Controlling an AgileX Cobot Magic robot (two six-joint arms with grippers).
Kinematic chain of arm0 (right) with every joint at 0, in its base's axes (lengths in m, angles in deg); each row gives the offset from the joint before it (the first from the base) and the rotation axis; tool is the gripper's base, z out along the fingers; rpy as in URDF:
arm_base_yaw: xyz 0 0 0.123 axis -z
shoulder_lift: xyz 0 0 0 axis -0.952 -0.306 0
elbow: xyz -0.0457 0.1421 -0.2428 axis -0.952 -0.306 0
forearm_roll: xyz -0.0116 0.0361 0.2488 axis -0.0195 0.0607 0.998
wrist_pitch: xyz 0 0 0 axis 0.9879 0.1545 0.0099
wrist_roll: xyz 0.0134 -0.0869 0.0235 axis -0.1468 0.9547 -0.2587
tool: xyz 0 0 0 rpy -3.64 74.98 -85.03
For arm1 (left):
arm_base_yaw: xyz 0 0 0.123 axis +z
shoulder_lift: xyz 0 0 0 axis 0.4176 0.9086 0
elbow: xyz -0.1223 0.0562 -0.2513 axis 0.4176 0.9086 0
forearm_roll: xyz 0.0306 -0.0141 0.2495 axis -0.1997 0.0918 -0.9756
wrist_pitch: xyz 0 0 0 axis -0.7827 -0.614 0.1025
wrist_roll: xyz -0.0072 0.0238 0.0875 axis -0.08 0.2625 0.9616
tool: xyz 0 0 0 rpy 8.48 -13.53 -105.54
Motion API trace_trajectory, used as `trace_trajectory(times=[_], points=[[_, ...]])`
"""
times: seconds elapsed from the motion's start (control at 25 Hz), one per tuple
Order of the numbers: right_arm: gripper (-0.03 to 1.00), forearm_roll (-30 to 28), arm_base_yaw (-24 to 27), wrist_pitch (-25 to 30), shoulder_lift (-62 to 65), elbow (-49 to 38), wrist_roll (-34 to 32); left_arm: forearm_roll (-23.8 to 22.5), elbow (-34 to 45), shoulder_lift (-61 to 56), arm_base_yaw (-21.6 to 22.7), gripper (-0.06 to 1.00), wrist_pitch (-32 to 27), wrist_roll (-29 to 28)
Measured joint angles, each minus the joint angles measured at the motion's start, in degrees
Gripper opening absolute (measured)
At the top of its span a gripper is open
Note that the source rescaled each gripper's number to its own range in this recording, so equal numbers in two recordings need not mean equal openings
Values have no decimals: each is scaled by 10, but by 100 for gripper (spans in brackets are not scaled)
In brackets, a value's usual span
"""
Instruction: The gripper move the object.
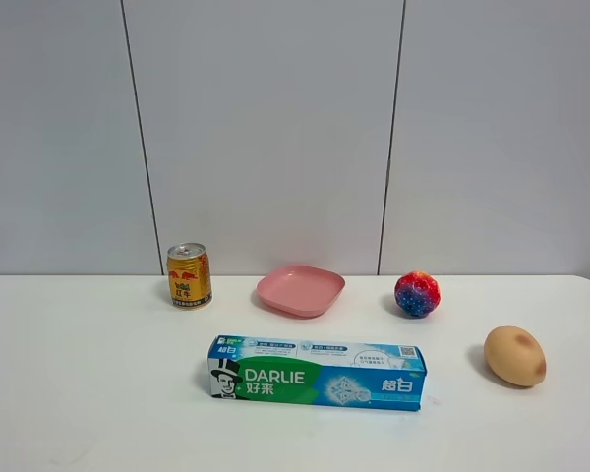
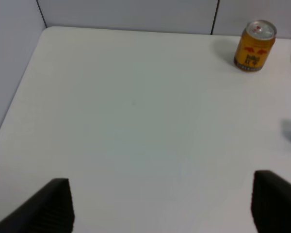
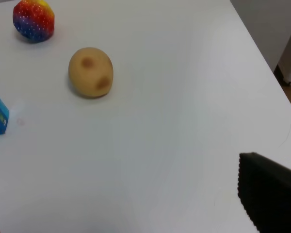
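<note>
**Both tools spread wide above the worktop**

The left black two-fingered tool (image 2: 160, 206) hangs over the white worktop (image 2: 136, 121) with its ribbed fingers (image 2: 56, 204) far apart, gripping nothing. The right black tool (image 3: 136, 204) likewise stands spread; one ribbed finger (image 3: 269, 194) shows clearly. Neither arm appears in the high view.

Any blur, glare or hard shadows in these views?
Exterior high: sharp, even light, soft shadows beside the can and potato. Left wrist: slightly soft, can still legible, tool tips blurred. Right wrist: soft focus, no glare.
</note>
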Motion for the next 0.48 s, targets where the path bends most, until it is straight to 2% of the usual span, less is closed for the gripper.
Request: trace_trajectory(times=[0.24,0.48], points=[[100,0,0,0,0,0,0,2,93,-99,0,40,-3,0],[100,0,0,0,0,0,0,11,149,-128,0,40,-3,-3]])
